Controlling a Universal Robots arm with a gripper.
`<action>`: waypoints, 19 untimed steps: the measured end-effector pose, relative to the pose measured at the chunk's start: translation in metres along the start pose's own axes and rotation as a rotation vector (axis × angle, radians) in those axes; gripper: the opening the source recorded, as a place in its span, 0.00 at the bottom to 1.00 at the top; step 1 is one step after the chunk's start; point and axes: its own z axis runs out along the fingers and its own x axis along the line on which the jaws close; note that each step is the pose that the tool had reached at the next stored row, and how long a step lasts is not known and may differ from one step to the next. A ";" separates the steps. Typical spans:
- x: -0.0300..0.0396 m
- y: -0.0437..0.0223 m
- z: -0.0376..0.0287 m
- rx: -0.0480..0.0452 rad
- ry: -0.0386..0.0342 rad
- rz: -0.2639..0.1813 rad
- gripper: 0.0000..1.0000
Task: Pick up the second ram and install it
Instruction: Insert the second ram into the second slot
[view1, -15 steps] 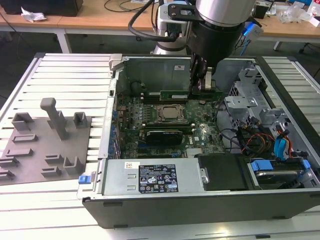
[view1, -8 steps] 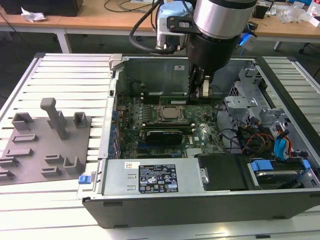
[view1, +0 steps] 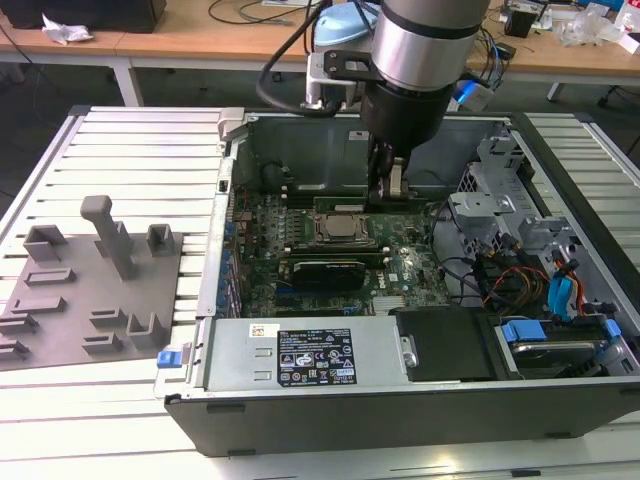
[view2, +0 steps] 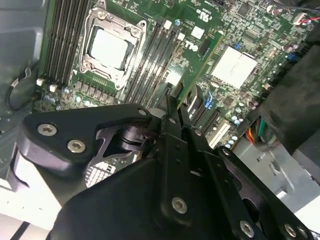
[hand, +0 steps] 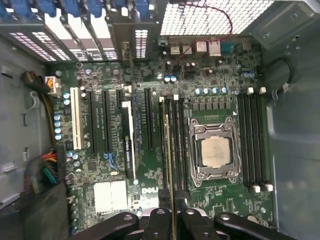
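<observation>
While the arm reaches down into the open computer case (view1: 560, 260), the fingers (view2: 172, 112) are closed on the second ram (view2: 200, 62), which juts out edge-on from between them. Just beyond the fingers lie the black memory slots (hand: 175, 145), with the processor socket (hand: 214, 151) beside them. Well apart from the fingers, a grey tray (view1: 90, 290) rests on the table (view1: 150, 150).

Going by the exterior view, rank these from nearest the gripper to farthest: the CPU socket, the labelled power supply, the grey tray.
Measured from the gripper inside the open case:
1. CPU socket, on the motherboard just below the gripper.
2. Power supply, along the case's near edge.
3. Grey tray, outside the case on the slatted table, at the exterior view's left.
</observation>
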 end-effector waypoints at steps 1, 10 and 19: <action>-0.0004 0.0002 0.0037 0.0010 -0.0001 0.012 0.14; -0.0115 0.0172 0.0316 0.0026 0.0110 0.019 0.14; -0.0162 0.0230 0.0584 0.0026 0.0109 0.019 0.14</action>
